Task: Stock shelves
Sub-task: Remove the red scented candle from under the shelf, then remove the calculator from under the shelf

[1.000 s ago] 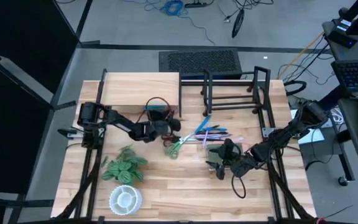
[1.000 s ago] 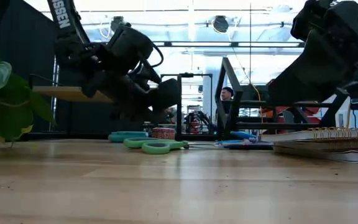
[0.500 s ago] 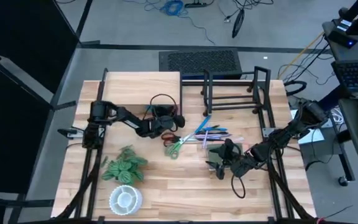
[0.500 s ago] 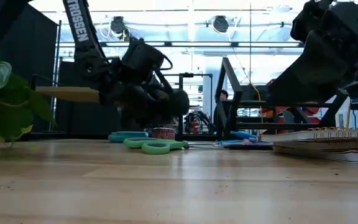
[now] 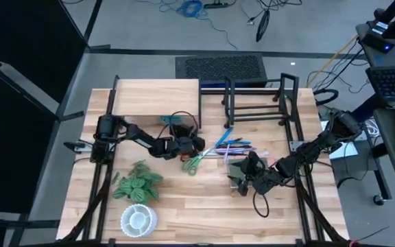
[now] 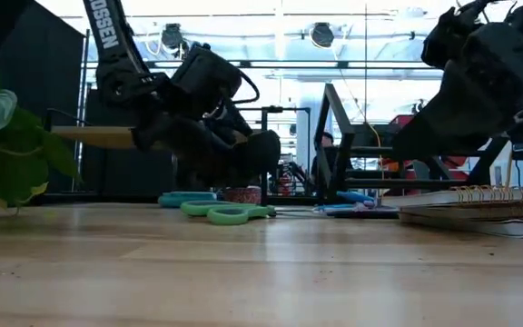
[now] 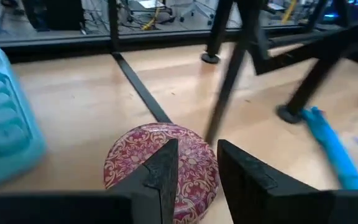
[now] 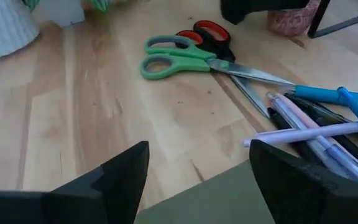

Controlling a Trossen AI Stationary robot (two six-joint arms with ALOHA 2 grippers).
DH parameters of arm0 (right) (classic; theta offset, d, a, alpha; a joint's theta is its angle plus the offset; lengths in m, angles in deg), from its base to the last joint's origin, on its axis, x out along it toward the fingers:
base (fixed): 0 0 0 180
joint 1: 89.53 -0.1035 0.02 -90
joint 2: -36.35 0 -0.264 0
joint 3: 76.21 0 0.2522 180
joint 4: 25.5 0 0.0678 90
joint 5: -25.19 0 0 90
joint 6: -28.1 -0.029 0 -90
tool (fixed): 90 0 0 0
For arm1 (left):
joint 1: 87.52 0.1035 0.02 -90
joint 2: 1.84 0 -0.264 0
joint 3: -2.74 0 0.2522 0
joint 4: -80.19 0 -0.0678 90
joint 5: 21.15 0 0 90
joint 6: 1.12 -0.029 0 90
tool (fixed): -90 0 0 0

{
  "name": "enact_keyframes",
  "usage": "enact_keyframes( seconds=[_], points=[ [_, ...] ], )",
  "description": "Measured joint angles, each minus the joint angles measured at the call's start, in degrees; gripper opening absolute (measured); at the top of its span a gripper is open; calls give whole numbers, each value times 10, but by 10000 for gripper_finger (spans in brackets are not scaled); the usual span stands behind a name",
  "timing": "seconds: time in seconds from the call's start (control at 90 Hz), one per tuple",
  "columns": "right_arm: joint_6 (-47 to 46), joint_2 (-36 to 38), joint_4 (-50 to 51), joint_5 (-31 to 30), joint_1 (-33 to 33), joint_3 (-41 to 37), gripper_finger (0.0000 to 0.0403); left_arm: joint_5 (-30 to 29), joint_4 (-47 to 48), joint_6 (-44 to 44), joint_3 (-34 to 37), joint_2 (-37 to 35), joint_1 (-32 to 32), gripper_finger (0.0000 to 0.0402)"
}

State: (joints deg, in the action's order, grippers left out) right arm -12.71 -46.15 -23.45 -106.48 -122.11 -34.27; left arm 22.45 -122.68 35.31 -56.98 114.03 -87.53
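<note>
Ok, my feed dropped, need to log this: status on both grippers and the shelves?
Left gripper open, over red patterned tin. Right gripper open, low above green notebook. Wood shelf and black rack unstocked. Scissors, pens between arms.

two thin black jointed arms with looping black cables; white "trossen" lettering on the left arm [image 6: 109, 36]; matte black fingers [image 7: 160, 171].

Scissors [image 8: 191, 59], pens [image 8: 328, 118], perhaps notebooks [image 6: 479, 211].
</note>
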Motion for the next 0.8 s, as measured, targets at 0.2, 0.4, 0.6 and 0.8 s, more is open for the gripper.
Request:
enact_keyframes(
  seconds=[0.2,0.4,0.6,0.8],
  points=[
    [-4,0,-1,0,0,0,263,28,-2,7,0,0,-49,97],
    [-5,0,-1,0,0,0,263,45,-8,6,-5,-5,-89,97],
    [-5,0,-1,0,0,0,263,108,-8,-57,-42,-2,-109,97],
    [-5,0,0,9,0,0,263,127,6,-138,-76,-31,-116,97]
  ],
)
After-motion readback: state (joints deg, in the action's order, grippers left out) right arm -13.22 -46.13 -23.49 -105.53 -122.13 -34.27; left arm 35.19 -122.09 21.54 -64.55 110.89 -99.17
